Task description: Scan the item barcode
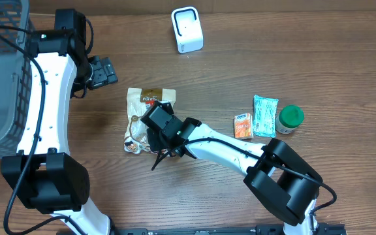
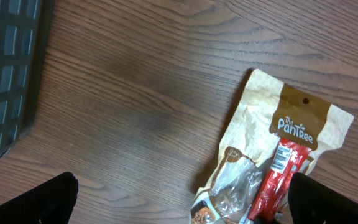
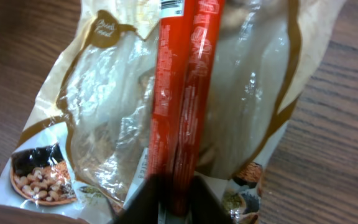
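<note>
Half done, I judge: right fingers [image 3: 143, 200] pinch the red stick packet [image 3: 180, 93], left fingers [image 2: 42, 200] wide, far scanner [image 1: 187, 29] waiting.

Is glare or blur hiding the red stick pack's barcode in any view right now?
Right wrist: red stick pack slightly soft, glare streaks on the pouch window, barcode cropped at the top edge. Left wrist: sharp, evenly lit, barcode visible but small. Overhead: even light, right arm mostly covers the pack.
</note>
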